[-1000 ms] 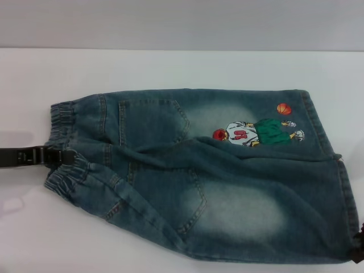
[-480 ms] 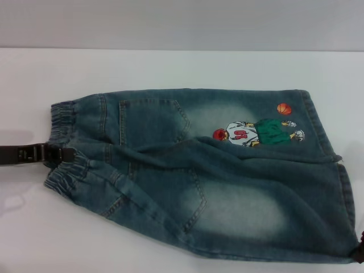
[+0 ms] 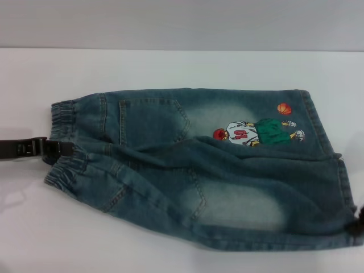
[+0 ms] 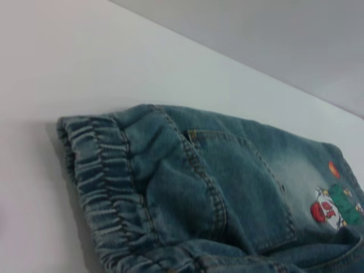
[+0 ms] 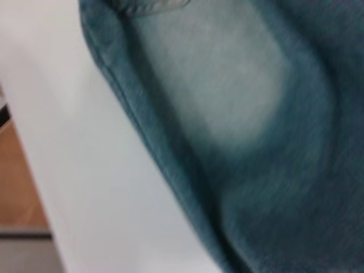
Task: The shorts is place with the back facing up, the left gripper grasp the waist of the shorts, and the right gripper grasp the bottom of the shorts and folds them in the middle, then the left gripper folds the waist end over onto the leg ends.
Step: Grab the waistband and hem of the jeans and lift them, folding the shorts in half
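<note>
Three cameras of mine, all trained on one spread of denim.

My head camera looks forward and down from some way off, taking in the whole shorts [image 3: 205,170] on the white worktop [image 3: 170,68], waist at 9 o'clock, hems at 3 o'clock. My left wrist camera sits low and near the waist of the shorts [image 4: 102,193], looking along the fabric toward the cartoon print [image 4: 335,207], which the head view shares. My right wrist camera is closest, looking down on faded denim and worktop edge.
</note>
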`<state>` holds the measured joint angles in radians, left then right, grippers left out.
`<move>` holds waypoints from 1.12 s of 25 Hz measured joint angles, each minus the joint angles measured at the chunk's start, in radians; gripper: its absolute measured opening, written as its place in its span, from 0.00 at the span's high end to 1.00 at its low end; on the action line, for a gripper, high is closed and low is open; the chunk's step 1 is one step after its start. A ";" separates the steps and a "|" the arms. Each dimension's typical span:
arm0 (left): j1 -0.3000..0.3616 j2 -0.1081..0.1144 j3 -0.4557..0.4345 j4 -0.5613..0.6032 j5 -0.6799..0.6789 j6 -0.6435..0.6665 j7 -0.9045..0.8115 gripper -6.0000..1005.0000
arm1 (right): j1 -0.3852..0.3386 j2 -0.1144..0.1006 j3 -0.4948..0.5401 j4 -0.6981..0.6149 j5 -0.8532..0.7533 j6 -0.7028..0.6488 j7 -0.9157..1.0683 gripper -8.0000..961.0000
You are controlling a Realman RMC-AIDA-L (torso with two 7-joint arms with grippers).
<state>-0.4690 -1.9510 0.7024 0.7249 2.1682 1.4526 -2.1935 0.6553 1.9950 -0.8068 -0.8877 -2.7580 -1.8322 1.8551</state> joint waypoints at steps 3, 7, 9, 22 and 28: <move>-0.001 -0.004 -0.009 0.006 -0.004 -0.007 -0.001 0.95 | -0.030 0.004 0.044 -0.068 0.076 0.014 -0.011 0.98; -0.014 -0.009 -0.021 0.007 -0.005 -0.020 -0.002 0.95 | -0.077 0.013 0.112 -0.146 0.221 0.026 -0.063 0.98; -0.021 -0.009 -0.027 0.005 -0.006 -0.021 -0.004 0.95 | -0.097 0.017 0.144 -0.171 0.288 0.029 -0.098 0.98; -0.041 -0.016 -0.170 0.005 -0.008 -0.049 -0.028 0.95 | -0.165 0.021 0.318 -0.137 0.578 0.120 -0.244 0.99; -0.046 -0.028 -0.188 0.004 -0.025 -0.095 -0.028 0.95 | -0.167 0.036 0.312 -0.054 0.581 0.260 -0.261 0.98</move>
<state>-0.5150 -1.9787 0.5145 0.7293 2.1430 1.3578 -2.2214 0.4886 2.0308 -0.4952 -0.9419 -2.1774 -1.5719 1.5942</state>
